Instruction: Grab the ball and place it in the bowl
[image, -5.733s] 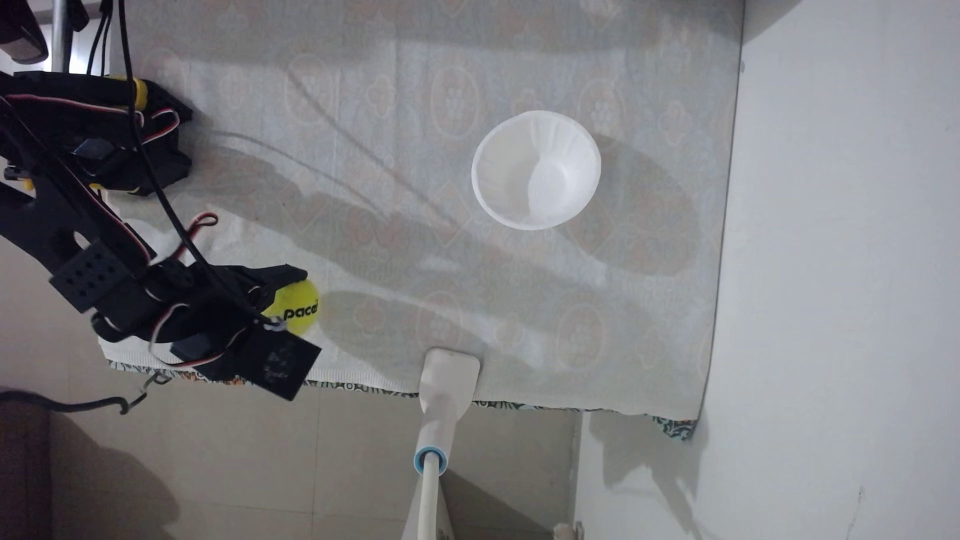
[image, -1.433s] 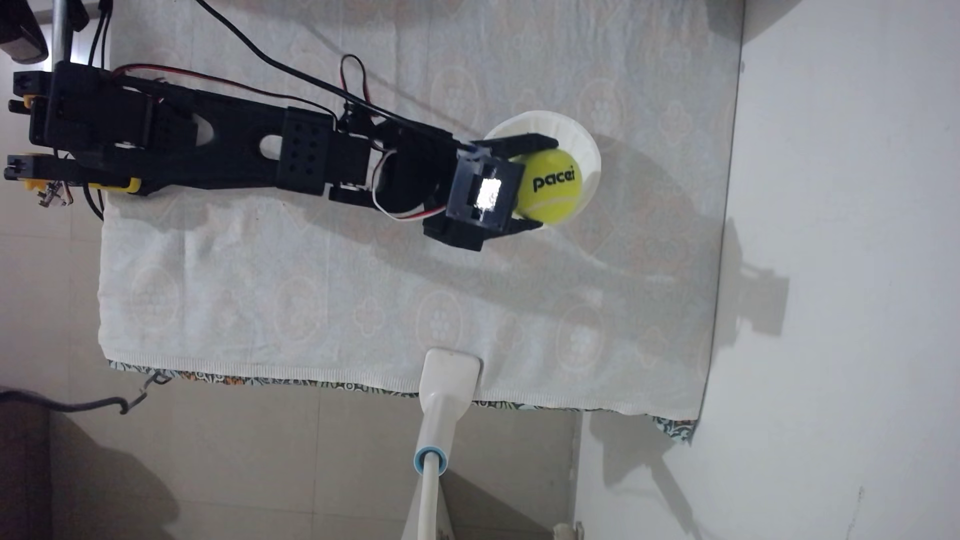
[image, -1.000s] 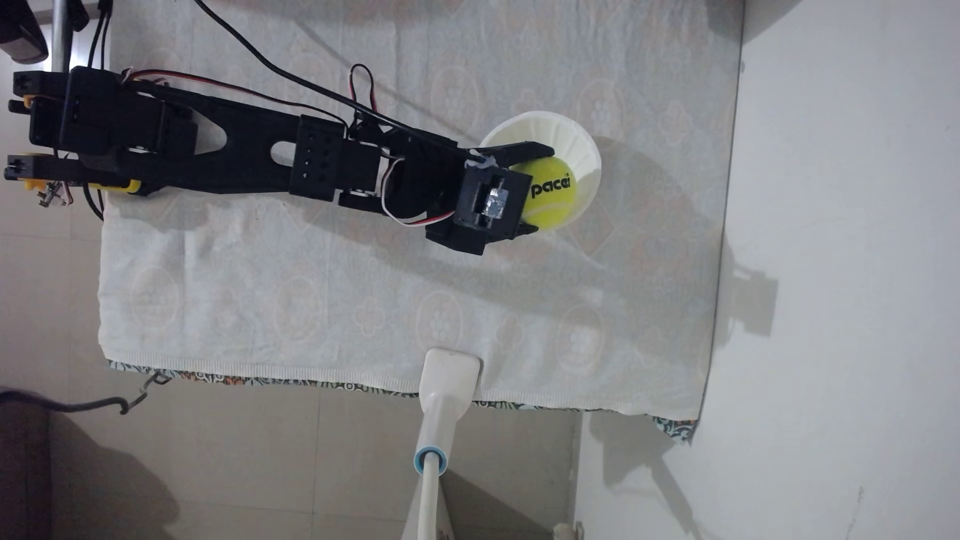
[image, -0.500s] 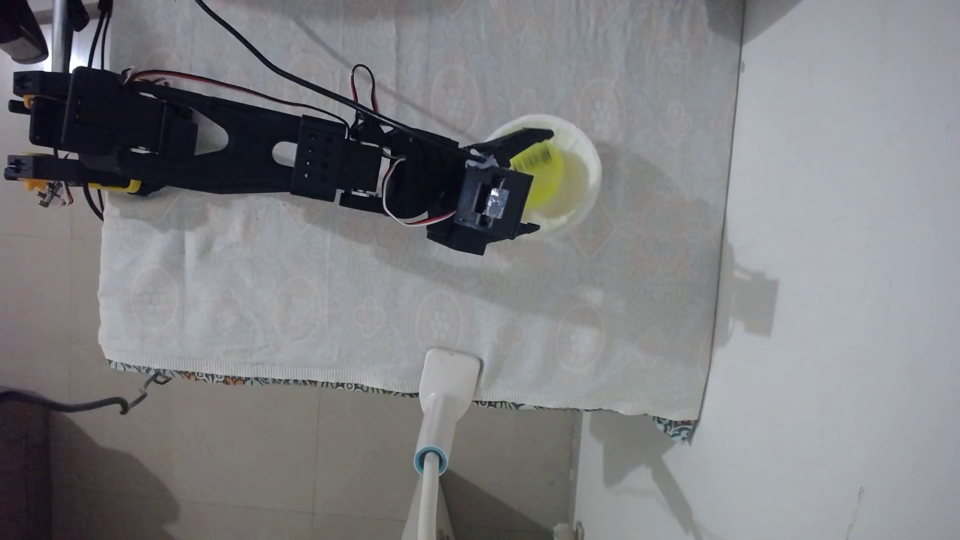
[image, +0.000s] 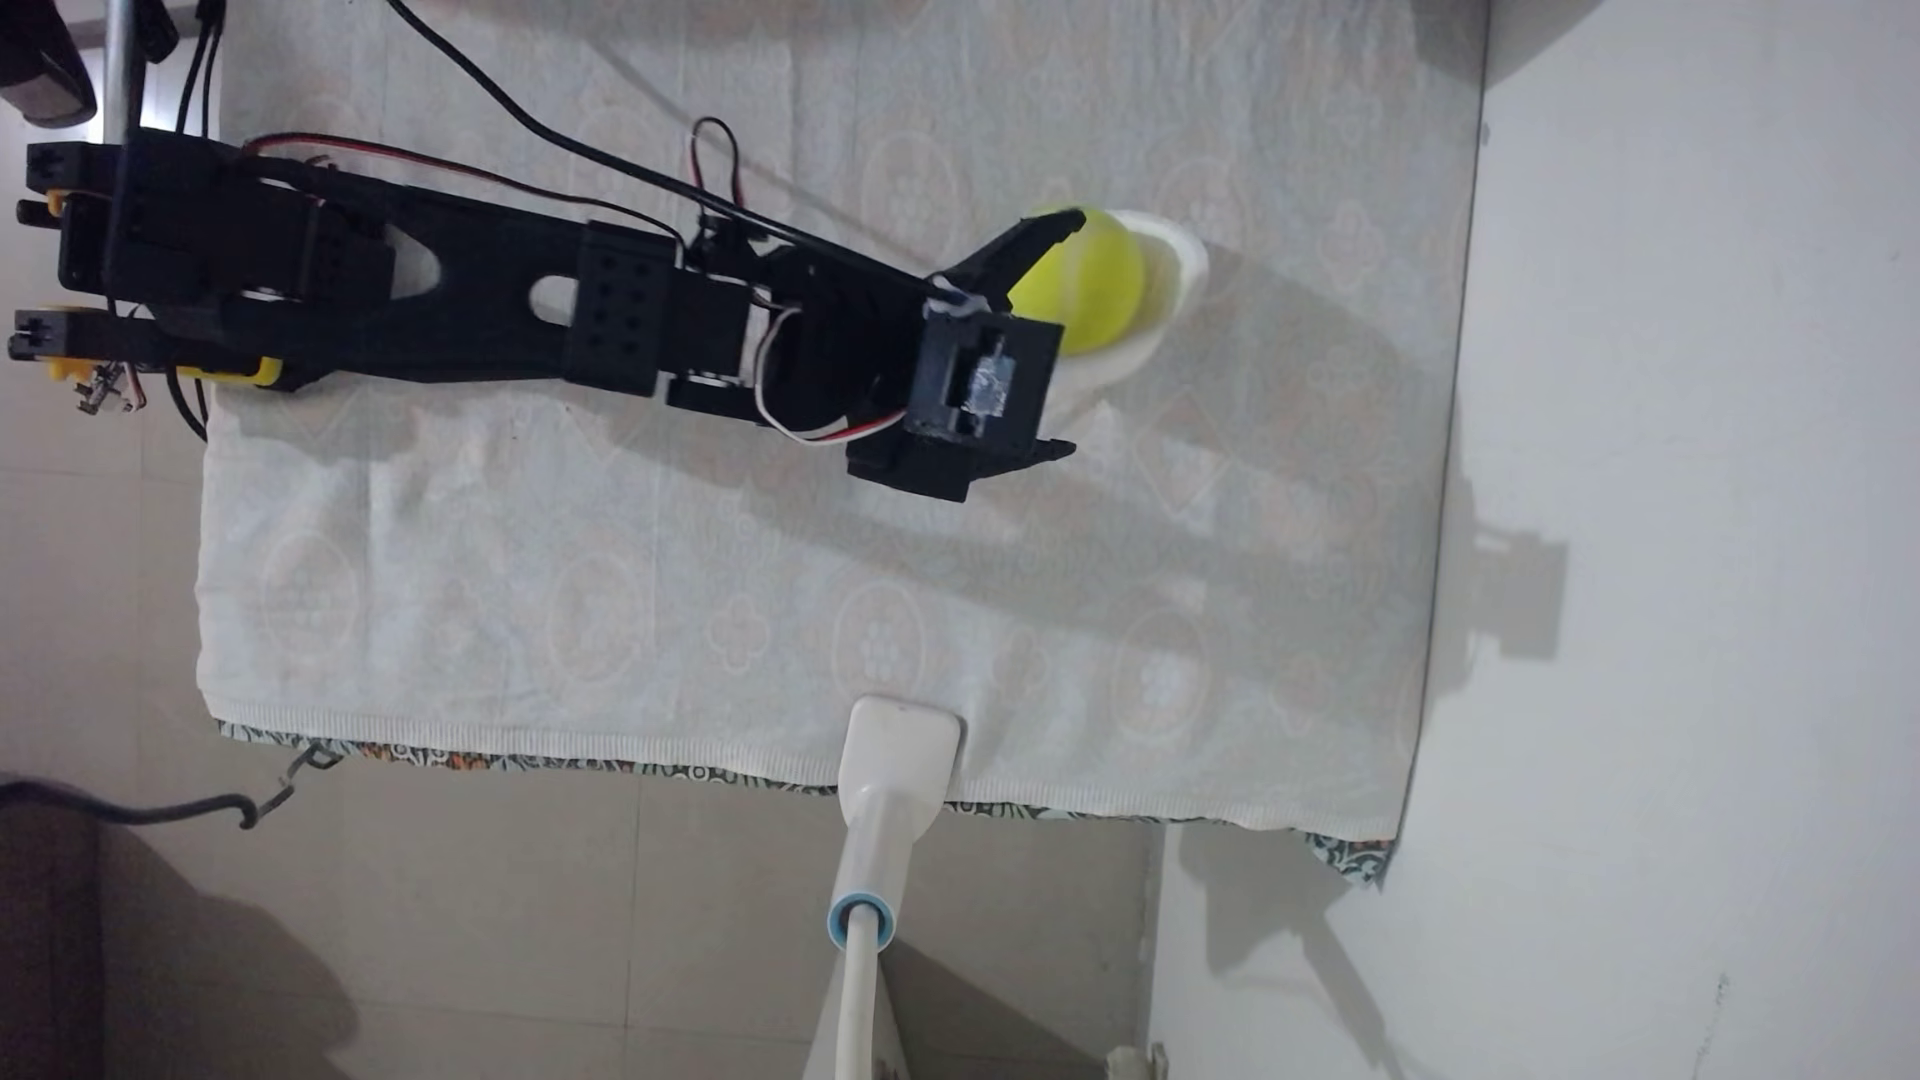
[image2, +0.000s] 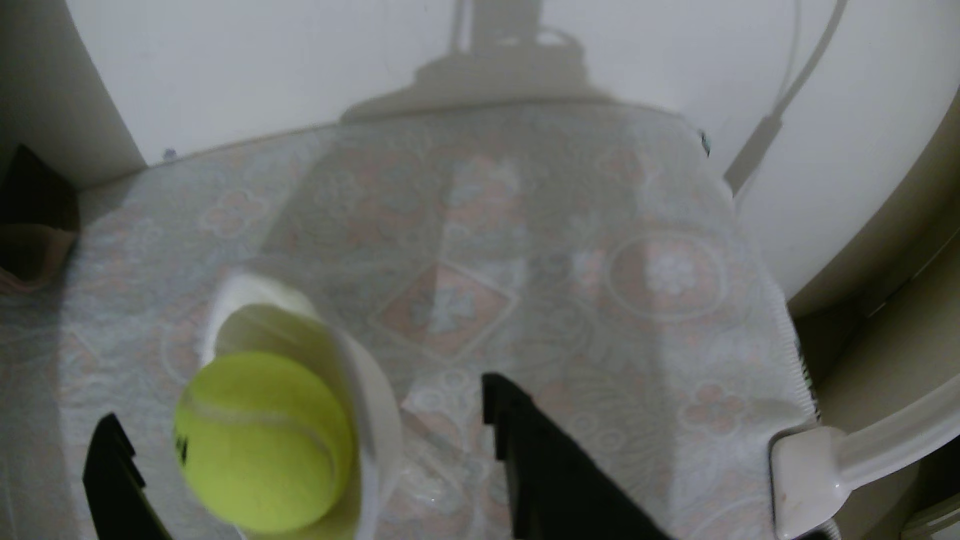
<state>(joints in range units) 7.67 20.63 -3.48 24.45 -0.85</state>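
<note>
step: release, ball let go | black two-finger gripper (image: 1070, 332) spread wide, grasping nothing | fuzzy yellow-green tennis ball (image2: 262, 444) sits in tipped white fluted disposable bowl (image2: 376, 410), at the patterned cloth's (image: 623, 582) near left in wrist view | next: likely lift clear without nudging bowl.

One tennis ball (image: 1081, 280) is showing in both views, along with one white fluted disposable bowl (image: 1172, 272). One black robot arm (image: 499, 291) is reaching across one patterned cloth (image: 623, 582), carrying one two-finger gripper (image: 1070, 334). One white flat-headed handle with a blue ring (image: 883, 800) is lying at the cloth's edge. One hooked dark cable (image: 156, 808) is lying on the floor.
</note>
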